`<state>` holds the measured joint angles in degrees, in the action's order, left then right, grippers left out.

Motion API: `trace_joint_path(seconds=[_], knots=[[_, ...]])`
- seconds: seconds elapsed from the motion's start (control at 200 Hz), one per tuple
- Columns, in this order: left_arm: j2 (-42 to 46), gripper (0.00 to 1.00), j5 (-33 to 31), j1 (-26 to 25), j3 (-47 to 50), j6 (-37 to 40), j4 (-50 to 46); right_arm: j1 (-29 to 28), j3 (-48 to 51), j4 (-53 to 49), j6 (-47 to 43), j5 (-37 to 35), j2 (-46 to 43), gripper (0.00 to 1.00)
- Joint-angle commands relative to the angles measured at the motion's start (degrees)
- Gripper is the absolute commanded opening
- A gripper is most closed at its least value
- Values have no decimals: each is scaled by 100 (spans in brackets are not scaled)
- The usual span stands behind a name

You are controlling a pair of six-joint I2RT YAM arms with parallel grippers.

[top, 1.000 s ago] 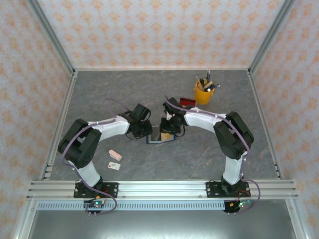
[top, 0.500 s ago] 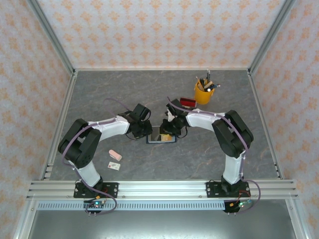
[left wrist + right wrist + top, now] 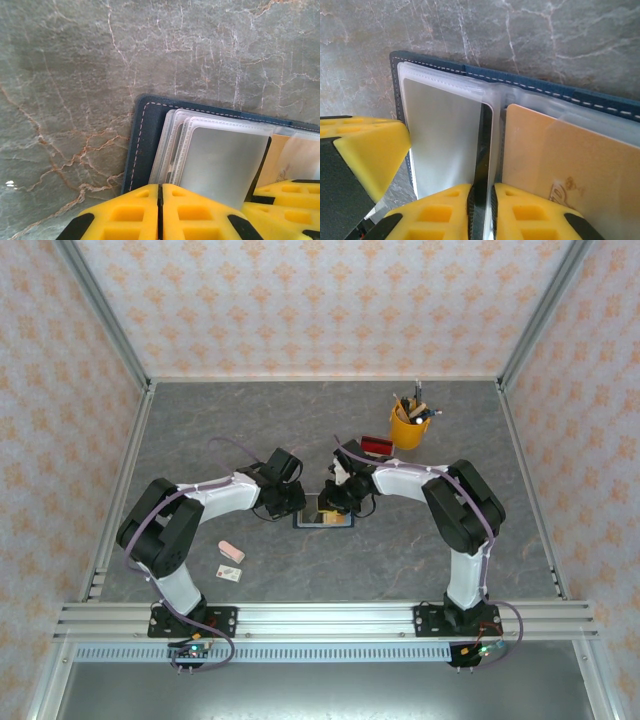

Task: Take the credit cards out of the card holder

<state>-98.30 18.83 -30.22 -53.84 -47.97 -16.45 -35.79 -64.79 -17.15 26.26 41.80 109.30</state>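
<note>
Card holder (image 3: 322, 517) lies open mid-table (image 3: 250, 420), grey card (image 3: 225, 160) and tan card (image 3: 560, 160) in sleeves. Left gripper (image 3: 160, 210), 10 o'clock of it, jaws closed together. Right gripper (image 3: 481, 205), 1 o'clock, closing on dark-edged leaf (image 3: 485, 150).

- card holder (image 3: 530, 82): one
- grey credit card (image 3: 445, 140): one
- tan-orange credit card (image 3: 560, 165): one, possibly more tucked in sleeves
- yellow cup (image 3: 408, 428): one
- pink block (image 3: 231, 552): one
- small white card (image 3: 229, 573): one
- red item (image 3: 376, 445) beside cup: one

The navy card holder (image 3: 322, 518) lies open flat, left of and nearer than the yellow cup (image 3: 408, 427); a grey card (image 3: 445, 135) and a tan card (image 3: 560, 160) sit in its clear sleeves.
</note>
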Motion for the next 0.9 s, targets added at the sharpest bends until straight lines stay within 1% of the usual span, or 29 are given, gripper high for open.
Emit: trace_joint_path(seconds=[0.0,0.185,0.31,0.505,0.781,0.896], knots=[[-277,10,-142,33,206,-44,-166,-7,116,75,-110,129,137,16],[-251,10,-177,33,190,-46,-209,33,167,37,-121,31,71,9],[-169,12,-236,54,171,-37,-290,102,284,20,-152,-47,-62,5],[-19,15,-221,122,99,39,-390,219,491,-51,-240,-126,-305,3],[115,14,-90,149,58,95,-351,230,607,131,-101,95,-449,5],[273,14,-145,149,69,120,-394,230,642,171,-41,71,-540,12]])
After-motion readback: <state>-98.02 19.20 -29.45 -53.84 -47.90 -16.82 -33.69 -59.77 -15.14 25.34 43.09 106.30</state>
